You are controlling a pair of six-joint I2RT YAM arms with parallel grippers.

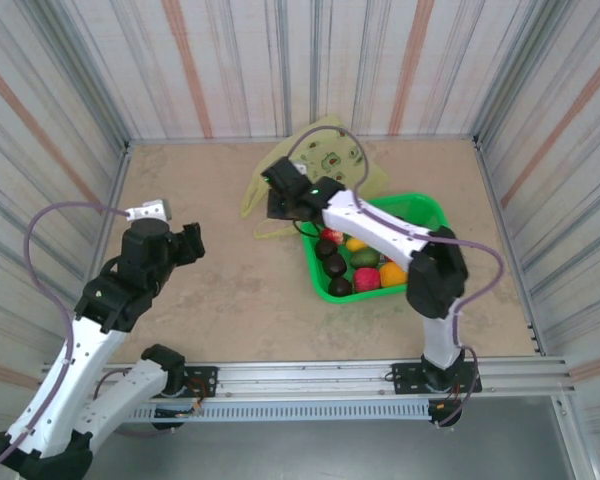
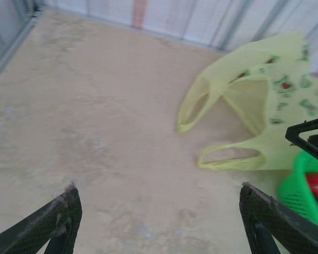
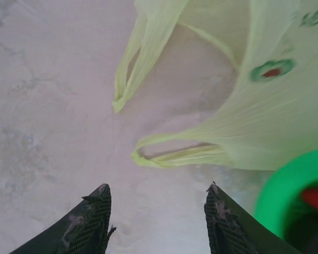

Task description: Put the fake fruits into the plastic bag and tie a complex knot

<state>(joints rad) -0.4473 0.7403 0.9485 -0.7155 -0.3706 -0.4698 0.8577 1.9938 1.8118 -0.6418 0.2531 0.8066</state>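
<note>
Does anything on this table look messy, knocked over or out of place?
Nothing is spilled or broken. The fruits in view sit in the green basket. The only untidy thing is the thin bag, lying limp and crumpled on the table beside the basket, its two handles splayed out.

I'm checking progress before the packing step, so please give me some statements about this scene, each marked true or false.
1. The small plastic toy fruits lie in the bright green plastic basket. True.
2. The thin yellow-green plastic bag holds some fruits. False: no fruit can be seen in it; they are in the basket.
3. The left gripper grips a bag handle. False: it is open and empty, over bare table.
4. The right gripper is open, close to the bag's handle loops. True.
</note>
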